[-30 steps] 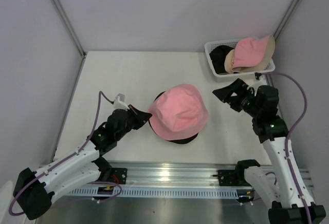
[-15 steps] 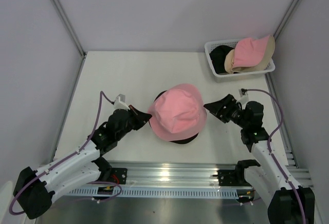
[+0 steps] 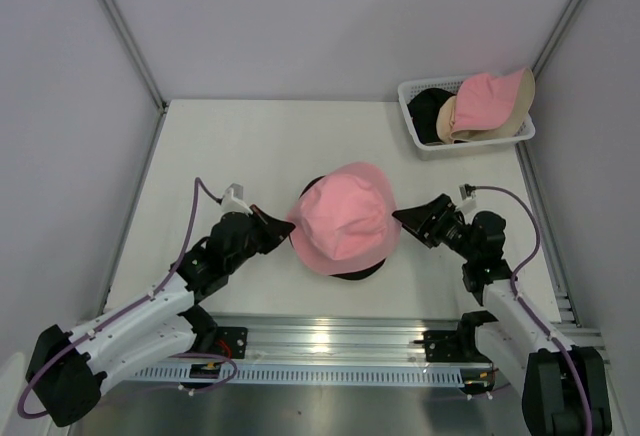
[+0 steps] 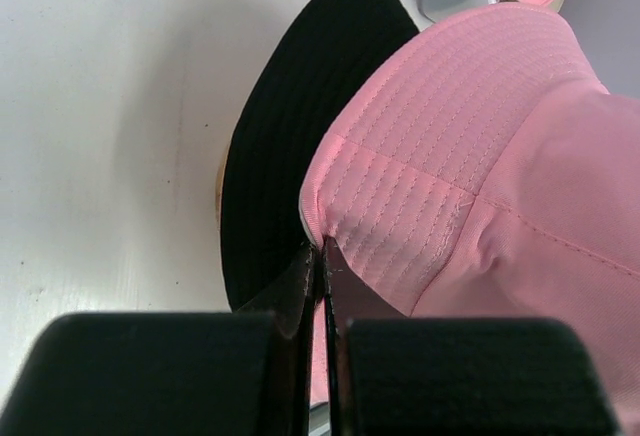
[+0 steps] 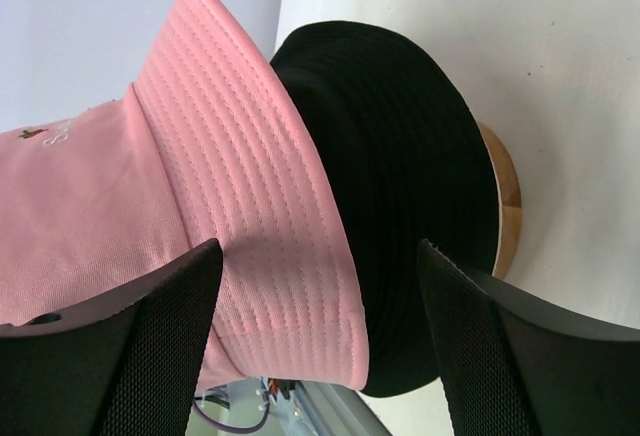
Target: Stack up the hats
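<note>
Pink hat [image 3: 348,218] sits over the black hat [image 4: 290,156] at the middle of the tabletop [image 3: 250,146], between my hands. My left hand [image 3: 280,224] is clamped on its left brim. My right hand [image 3: 410,218], fingers apart, straddles its right brim.

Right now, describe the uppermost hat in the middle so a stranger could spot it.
Start at the middle of the white table. The pink hat sits there over a black hat whose brim peeks out beneath. Unlike the beige-and-pink hat in the corner basket, its crown and brim are both pink.
</note>
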`<state>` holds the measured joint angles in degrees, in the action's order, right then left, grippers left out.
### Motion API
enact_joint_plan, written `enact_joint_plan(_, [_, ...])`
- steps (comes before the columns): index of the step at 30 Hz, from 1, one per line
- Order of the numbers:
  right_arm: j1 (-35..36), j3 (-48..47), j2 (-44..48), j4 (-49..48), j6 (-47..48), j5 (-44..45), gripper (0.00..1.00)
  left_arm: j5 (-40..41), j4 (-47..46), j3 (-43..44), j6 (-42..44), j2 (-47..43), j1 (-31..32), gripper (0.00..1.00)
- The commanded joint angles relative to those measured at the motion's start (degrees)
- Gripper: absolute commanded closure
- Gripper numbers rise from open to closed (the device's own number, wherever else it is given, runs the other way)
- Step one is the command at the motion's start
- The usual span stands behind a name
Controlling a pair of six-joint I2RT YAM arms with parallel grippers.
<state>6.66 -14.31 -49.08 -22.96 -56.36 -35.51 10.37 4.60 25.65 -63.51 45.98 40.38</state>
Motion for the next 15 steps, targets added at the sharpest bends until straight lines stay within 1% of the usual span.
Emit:
enact_joint_plan(1, [0.64,1.56,-2.68,-12.53,-1.3,-2.02,0.18,1.93,3.83,3.78,0.83,0.16,0.22,0.99])
enact_joint_plan(3, [0.64,0.95,-4.88,-15.0,-1.47,-2.29,0.18,2.2,6.38,5.72,1.28,1.13,0.22,0.99])
enact_joint_plan(5, [0.2,-0.8,-6.63,-13.09,0.54,-1.32,0.15,2.72,9.53,7.92,1.89,1.92,0.14,0.99])
enact_joint_plan(6, [-0.06,-2.9,-7.25,-12.64,1.33,-0.71,0.11,2.99,10.42,9.93,2.16,2.62,0.05,0.99])
enact_joint_plan(9, [-1.12,-6.86,-10.84,-10.62,3.88,-0.96,0.06,2.29,12.97,12.13,4.7,4.2,-1.97,0.99])
enact_joint_plan(10, [-1.21,-9.92,-11.82,-9.92,4.32,-1.23,0.05,1.94,13.5,13.1,5.92,4.64,-3.71,0.99])
enact_joint_plan(12, [-2.17,-11.97,-14.1,-10.43,3.28,-1.93,0.02,-0.51,13.94,14.6,7.86,5.61,-5.83,0.99])
enact_joint_plan(13, [-2.52,-12.84,-14.64,-11.31,2.23,-1.93,0.01,-1.4,14.21,15.74,9.35,7.01,-7.84,0.99])
enact_joint_plan(15, [-2.96,-12.76,-16.04,-16.83,-1.99,-2.46,0.0,-3.77,15.17,17.76,11.64,9.82,-10.31,0.99])
